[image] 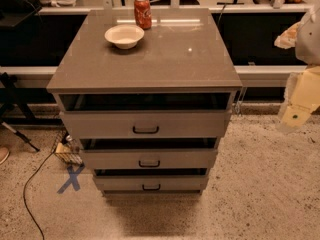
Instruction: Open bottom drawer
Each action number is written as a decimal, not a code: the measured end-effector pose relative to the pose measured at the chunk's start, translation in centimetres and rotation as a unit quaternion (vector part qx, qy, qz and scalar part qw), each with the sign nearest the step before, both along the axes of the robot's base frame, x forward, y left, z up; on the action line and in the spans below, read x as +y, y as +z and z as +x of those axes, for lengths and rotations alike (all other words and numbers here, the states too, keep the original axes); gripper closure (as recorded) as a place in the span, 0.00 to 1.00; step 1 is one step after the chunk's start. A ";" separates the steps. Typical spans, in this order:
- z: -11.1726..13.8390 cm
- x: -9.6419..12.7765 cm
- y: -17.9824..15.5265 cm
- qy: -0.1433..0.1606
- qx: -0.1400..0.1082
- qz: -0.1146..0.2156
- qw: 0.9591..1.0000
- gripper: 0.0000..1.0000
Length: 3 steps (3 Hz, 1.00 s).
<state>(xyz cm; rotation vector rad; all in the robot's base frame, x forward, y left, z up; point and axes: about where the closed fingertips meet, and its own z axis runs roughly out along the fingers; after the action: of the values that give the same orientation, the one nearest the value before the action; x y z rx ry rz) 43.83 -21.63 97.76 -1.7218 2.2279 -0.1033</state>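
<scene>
The grey cabinet (145, 59) stands in the middle of the view with three drawers. The bottom drawer (150, 183) is the lowest and shallowest, with a small black bar handle (151, 187). Its front sits a little out from the cabinet, with a dark gap above it. The middle drawer (149, 159) and top drawer (145, 124) also stand slightly out. My gripper (300, 101) is at the right edge of the view, pale and blurred, well to the right of the cabinet and far from the drawer handles.
A white bowl (124, 36) and a red soda can (142, 12) sit on the cabinet top. A small wire basket (67, 151) and a black cable (35, 184) lie on the floor at the left, next to a blue tape cross (71, 178). Speckled floor lies in front.
</scene>
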 end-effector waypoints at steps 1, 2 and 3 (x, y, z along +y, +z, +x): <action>0.0 0.0 0.0 0.000 0.000 0.000 1.000 0.00; -0.6 -0.3 -2.5 0.001 0.026 0.026 0.999 0.00; -2.3 -0.1 -8.9 0.013 0.069 0.094 0.993 0.00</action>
<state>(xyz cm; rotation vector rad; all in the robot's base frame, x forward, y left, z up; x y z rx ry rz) 41.53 -21.76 88.81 -1.7007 2.2287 0.2301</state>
